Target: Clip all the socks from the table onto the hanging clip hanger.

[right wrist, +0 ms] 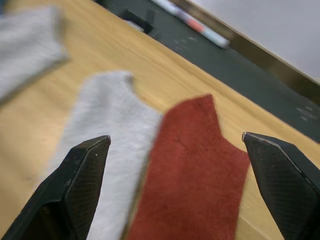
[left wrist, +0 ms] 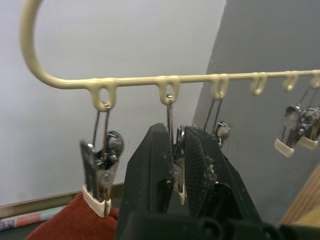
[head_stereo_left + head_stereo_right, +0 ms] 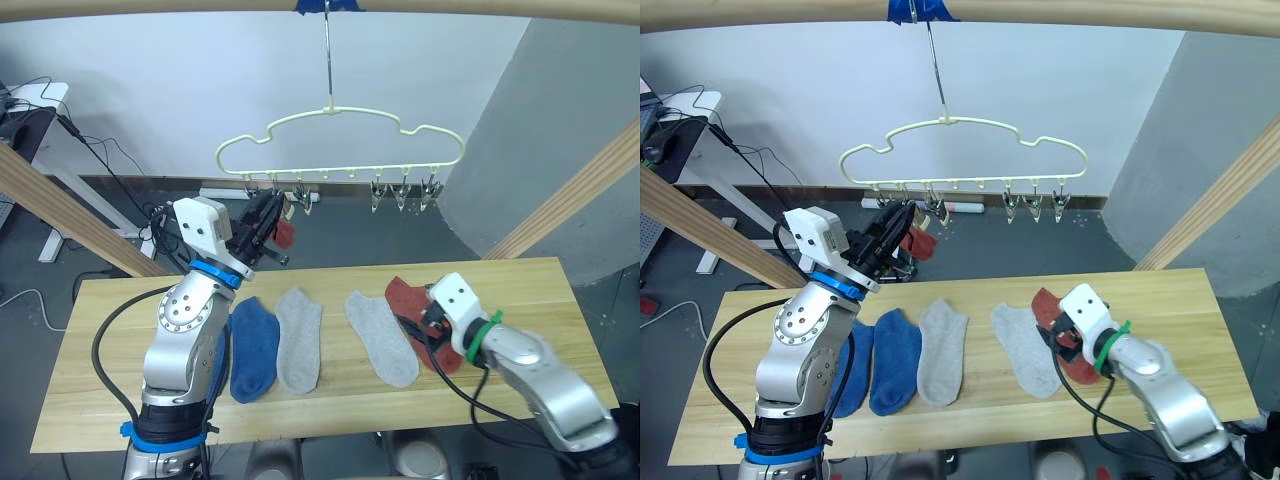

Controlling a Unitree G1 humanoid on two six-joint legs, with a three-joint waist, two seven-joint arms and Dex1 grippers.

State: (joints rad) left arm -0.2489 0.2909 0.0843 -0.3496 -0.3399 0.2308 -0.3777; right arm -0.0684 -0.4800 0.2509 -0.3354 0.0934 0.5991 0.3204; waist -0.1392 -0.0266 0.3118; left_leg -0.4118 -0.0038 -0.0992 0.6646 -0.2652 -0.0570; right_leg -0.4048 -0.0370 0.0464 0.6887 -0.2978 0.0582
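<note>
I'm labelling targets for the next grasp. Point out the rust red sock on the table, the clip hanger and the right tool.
rust red sock [image 1: 192,170]: right wrist view, mid-fabric.
clip hanger [image 3: 340,111]: left eye view, top of its wire outline.
right tool [image 1: 175,187]: right wrist view, midway between its open fingertips.

Light plank table [image 3: 520,285] across lower frame; on it, left to right: two blue socks [image 3: 254,347], two grey socks [image 3: 299,338], one red sock [image 3: 409,297].

No legible text, label, brand or number on anything.
</note>
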